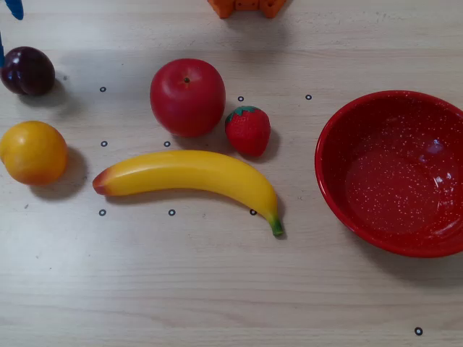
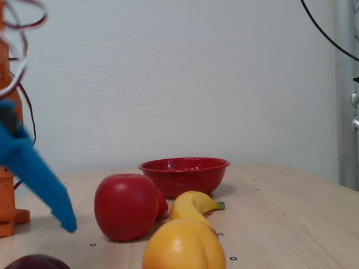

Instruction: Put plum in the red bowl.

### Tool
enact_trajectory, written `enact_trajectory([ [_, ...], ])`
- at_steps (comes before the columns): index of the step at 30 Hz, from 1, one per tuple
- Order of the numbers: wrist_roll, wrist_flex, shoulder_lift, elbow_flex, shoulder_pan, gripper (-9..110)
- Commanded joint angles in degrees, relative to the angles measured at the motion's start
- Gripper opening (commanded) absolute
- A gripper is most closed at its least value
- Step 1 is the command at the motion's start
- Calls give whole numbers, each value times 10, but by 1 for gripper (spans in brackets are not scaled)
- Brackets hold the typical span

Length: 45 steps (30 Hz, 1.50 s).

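Note:
The plum (image 1: 27, 70) is small, glossy and dark purple. It lies at the far left of the table in the overhead view and shows only as a sliver at the bottom left of the fixed view (image 2: 36, 262). The red speckled bowl (image 1: 340, 123) stands empty at the right; in the fixed view it (image 2: 184, 175) is at the back. My blue gripper (image 1: 7, 30) barely enters the overhead view's top left corner, just beyond the plum, with two blue tips apart. In the fixed view one blue finger (image 2: 42, 179) slants down above the plum and holds nothing.
A red apple (image 1: 187, 97), a strawberry (image 1: 248, 130), a banana (image 1: 188, 176) and an orange fruit (image 1: 32, 152) lie between the plum and the bowl. The arm's orange base (image 1: 246, 6) is at the top edge. Small black ring marks dot the wooden table.

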Motion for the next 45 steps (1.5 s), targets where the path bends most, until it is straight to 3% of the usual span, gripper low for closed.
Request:
enact_trajectory([
  [1,34,0,25,-56,-18,45],
  [14,26,-44,-41,-68,-6,63],
  [45,-4,-62,-100,-74,64,65],
])
